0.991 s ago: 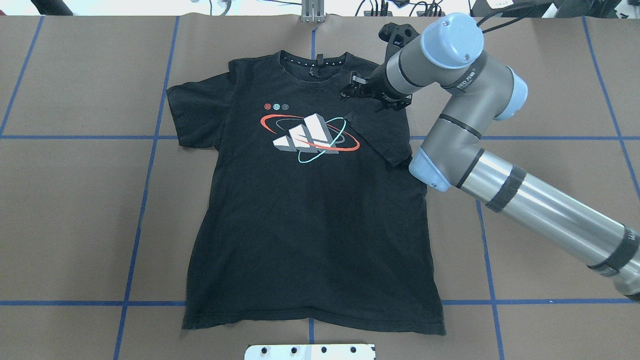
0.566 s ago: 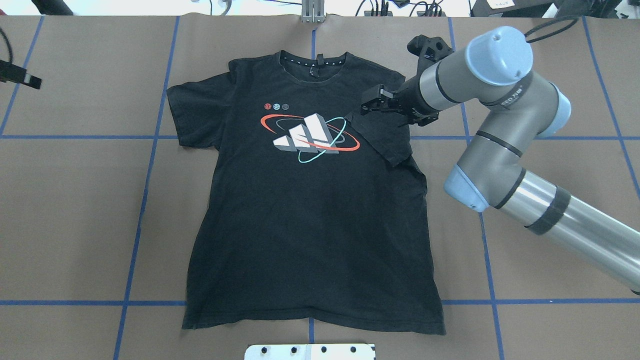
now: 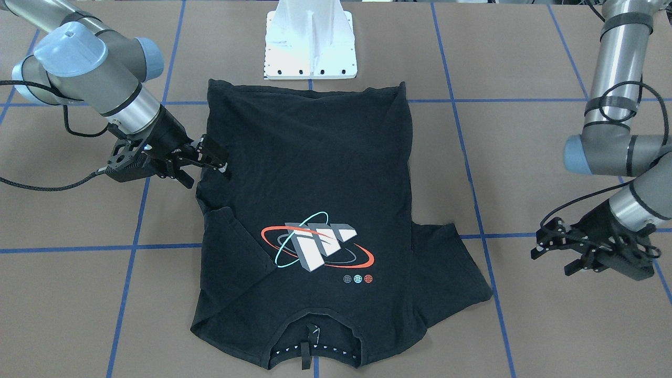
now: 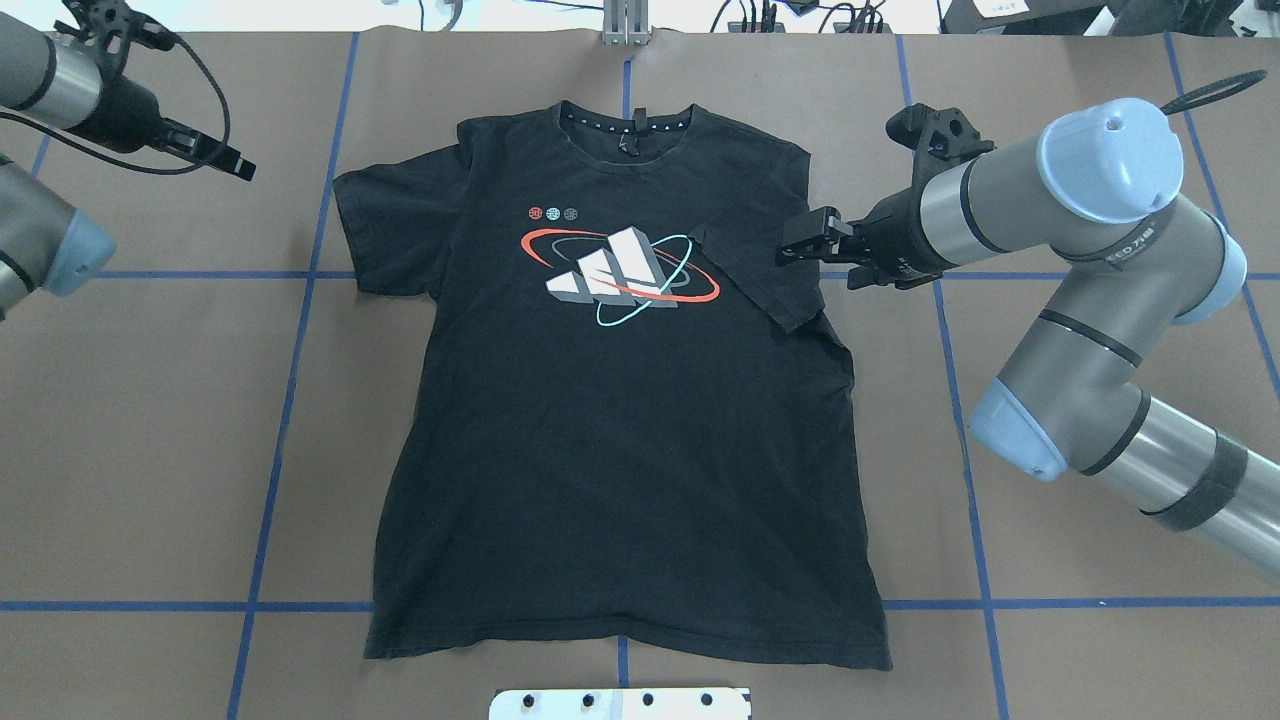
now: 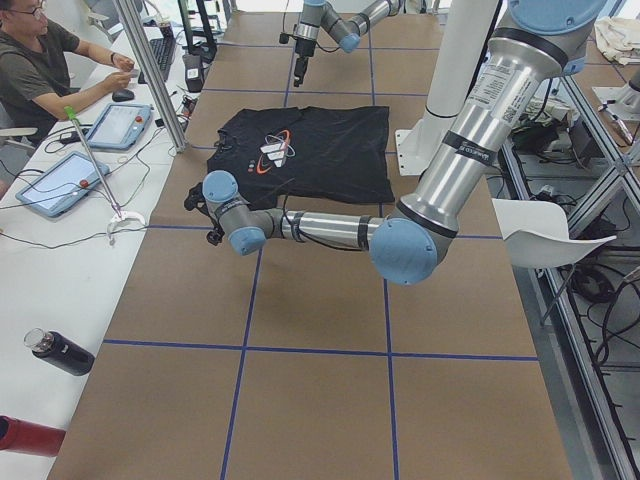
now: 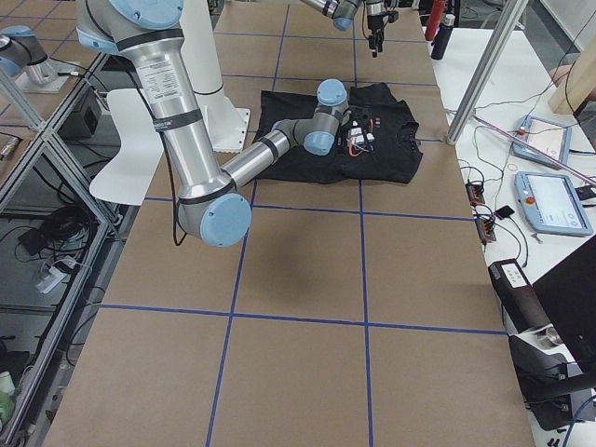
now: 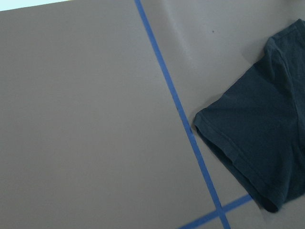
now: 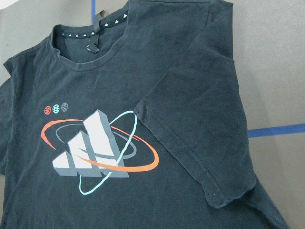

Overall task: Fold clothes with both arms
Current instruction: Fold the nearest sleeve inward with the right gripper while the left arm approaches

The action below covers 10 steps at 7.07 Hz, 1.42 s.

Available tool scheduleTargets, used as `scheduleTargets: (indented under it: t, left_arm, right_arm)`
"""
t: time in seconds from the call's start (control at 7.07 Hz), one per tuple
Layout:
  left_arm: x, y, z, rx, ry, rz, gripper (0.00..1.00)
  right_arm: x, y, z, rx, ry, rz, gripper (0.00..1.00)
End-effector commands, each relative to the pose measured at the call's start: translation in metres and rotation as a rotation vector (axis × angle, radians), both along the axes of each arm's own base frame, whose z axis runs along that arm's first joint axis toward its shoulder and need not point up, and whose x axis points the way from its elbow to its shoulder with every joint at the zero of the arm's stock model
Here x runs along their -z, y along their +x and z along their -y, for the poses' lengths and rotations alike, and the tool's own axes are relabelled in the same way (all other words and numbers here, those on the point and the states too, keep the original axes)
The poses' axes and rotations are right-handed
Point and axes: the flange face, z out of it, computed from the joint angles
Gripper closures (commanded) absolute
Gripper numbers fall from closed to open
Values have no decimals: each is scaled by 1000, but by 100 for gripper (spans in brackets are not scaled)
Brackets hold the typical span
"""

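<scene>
The black T-shirt (image 4: 620,450) lies flat on the table, graphic (image 4: 620,270) up, collar at the far side. Its right sleeve (image 4: 765,265) is folded in over the chest; this also shows in the right wrist view (image 8: 205,138). My right gripper (image 4: 795,242) hovers at the shirt's right edge beside that sleeve, open and empty; it also shows in the front view (image 3: 218,160). My left gripper (image 4: 238,165) is open and empty, off the shirt, left of the flat left sleeve (image 7: 257,143). It also shows in the front view (image 3: 541,244).
The white pedestal base (image 3: 311,39) stands at the near edge by the shirt's hem. Blue tape lines (image 4: 290,380) cross the brown table. A metal bracket (image 4: 625,25) sits at the far edge. An operator (image 5: 40,60) with tablets sits beyond the far side.
My right gripper has drawn back from the shirt's shoulder, rightward and nearer, to the shirt's right edge. The left arm has come into view at the top left. The sleeve stays folded.
</scene>
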Motion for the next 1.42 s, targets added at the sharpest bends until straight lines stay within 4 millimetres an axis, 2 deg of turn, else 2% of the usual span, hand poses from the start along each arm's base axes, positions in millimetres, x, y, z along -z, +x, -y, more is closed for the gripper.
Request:
scheduleTargets:
  t: [0.0, 0.14, 0.28, 0.42, 0.57, 0.71, 1.27]
  left_arm:
    - [-4, 52, 13, 2, -23, -25, 30]
    - [5, 72, 13, 23, -71, -75, 37]
    - [10, 81, 14, 39, -62, -73, 40]
    - [4, 86, 14, 50, -60, -71, 46]
    - [6, 92, 20, 68, -88, -90, 54]
    - [9, 104, 22, 86, -91, -89, 56]
    - [4, 110, 24, 106, -91, -70, 59]
  right_arm:
    - [-1, -6, -4, 9, -1, -2, 0]
    - [-4, -8, -3, 10, -4, -8, 0]
    - [-5, -11, -4, 13, -3, -10, 0]
    - [-8, -14, -5, 14, -5, -16, 0]
    - [-10, -20, -7, 12, -4, -22, 0]
    - [-10, -21, -7, 11, -2, -23, 0]
    - [-13, -23, -7, 13, -4, -28, 0]
